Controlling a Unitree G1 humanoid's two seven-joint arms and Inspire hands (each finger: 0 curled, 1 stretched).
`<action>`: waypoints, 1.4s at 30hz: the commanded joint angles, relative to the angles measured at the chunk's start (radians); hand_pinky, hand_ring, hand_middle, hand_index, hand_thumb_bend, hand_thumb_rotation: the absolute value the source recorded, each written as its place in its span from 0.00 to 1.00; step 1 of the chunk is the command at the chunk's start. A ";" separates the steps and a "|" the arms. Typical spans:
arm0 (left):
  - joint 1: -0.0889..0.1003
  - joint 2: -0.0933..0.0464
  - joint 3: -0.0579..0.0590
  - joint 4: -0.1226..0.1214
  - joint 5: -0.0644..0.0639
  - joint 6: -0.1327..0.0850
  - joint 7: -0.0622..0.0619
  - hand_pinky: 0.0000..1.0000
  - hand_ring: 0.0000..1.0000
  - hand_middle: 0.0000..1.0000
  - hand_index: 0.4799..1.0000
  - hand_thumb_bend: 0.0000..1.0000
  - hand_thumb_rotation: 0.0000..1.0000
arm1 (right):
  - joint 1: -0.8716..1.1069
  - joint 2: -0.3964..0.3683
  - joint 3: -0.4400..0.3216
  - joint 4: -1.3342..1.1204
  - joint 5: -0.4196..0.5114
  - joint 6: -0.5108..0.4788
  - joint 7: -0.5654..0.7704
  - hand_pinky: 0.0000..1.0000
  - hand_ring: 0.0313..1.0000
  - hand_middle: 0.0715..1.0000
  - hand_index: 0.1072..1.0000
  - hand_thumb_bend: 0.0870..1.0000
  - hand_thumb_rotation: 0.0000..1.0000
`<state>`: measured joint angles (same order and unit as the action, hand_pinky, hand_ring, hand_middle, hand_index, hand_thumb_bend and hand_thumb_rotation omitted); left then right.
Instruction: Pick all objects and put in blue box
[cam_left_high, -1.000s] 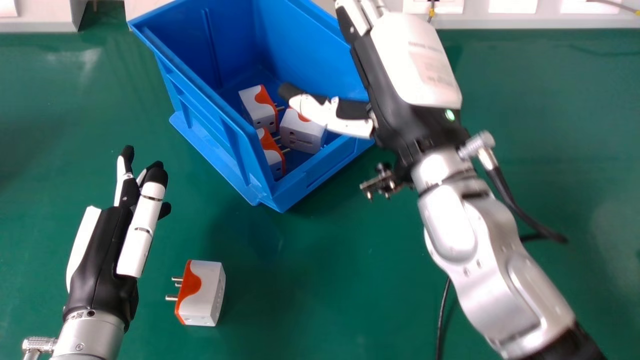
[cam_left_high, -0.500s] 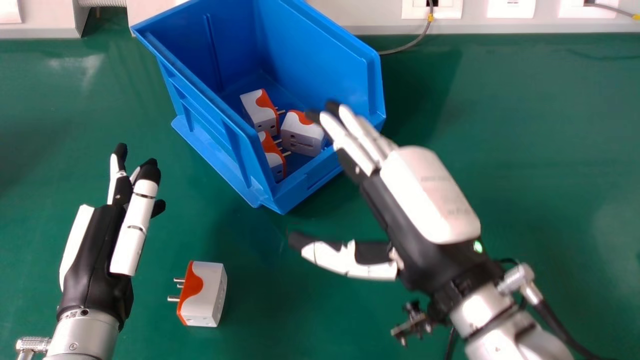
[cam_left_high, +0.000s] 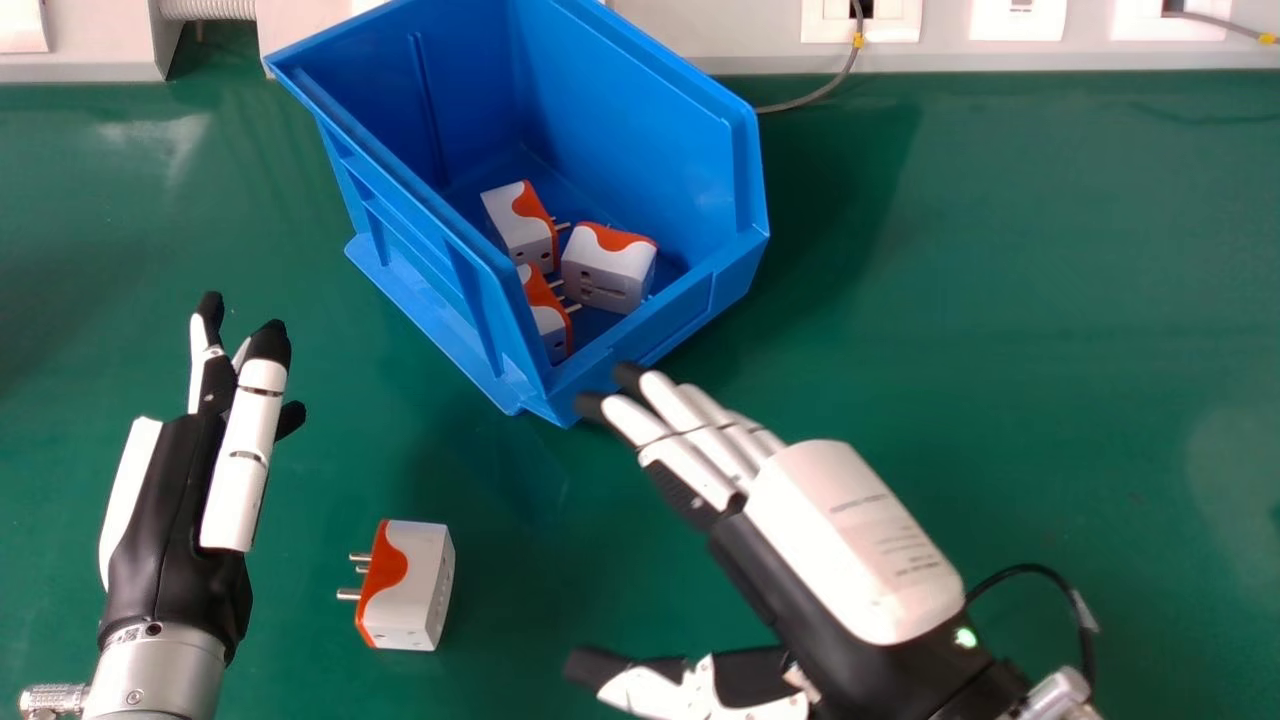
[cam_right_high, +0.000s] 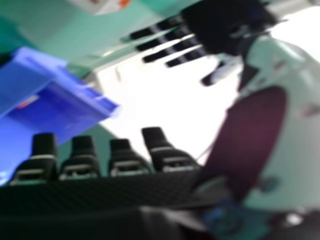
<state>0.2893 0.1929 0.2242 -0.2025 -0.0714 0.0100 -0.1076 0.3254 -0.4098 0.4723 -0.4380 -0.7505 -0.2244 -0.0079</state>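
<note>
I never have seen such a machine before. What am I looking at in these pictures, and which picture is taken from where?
This is a humanoid robot with two arms. The head view looks forward and down from its head: the left hand is at the left, the right hand at the lower right. The other picture comes from a camera at the right hand; its own fingers show along the bottom edge, and the left hand is farther off.

On the green table stands a blue box with three white and orange plug adapters inside. A fourth adapter lies on the table, between the hands but nearer the left one. Both hands are open and hold nothing.
</note>
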 joint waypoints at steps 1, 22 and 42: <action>-0.011 0.001 0.010 -0.003 0.005 -0.029 0.007 0.92 0.97 0.97 0.97 0.43 1.00 | -0.032 0.007 0.012 0.012 0.001 -0.039 0.015 0.91 0.95 0.97 0.90 0.30 0.53; -0.017 -0.010 0.006 0.005 0.009 -0.043 0.019 0.92 0.97 0.97 0.95 0.45 1.00 | -0.506 0.101 0.139 0.295 -0.013 -0.108 0.306 0.93 0.95 0.97 0.90 0.34 0.46; -0.010 -0.085 0.001 0.027 0.049 -0.151 0.122 1.00 1.00 1.00 1.00 0.46 1.00 | -1.056 0.223 0.266 0.758 -0.157 -0.316 0.318 0.99 1.00 1.00 0.92 0.29 0.49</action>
<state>0.2812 0.1167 0.2239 -0.1670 -0.0342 -0.1097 0.0051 -0.6951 -0.2039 0.7296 0.3134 -0.9069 -0.5348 0.3044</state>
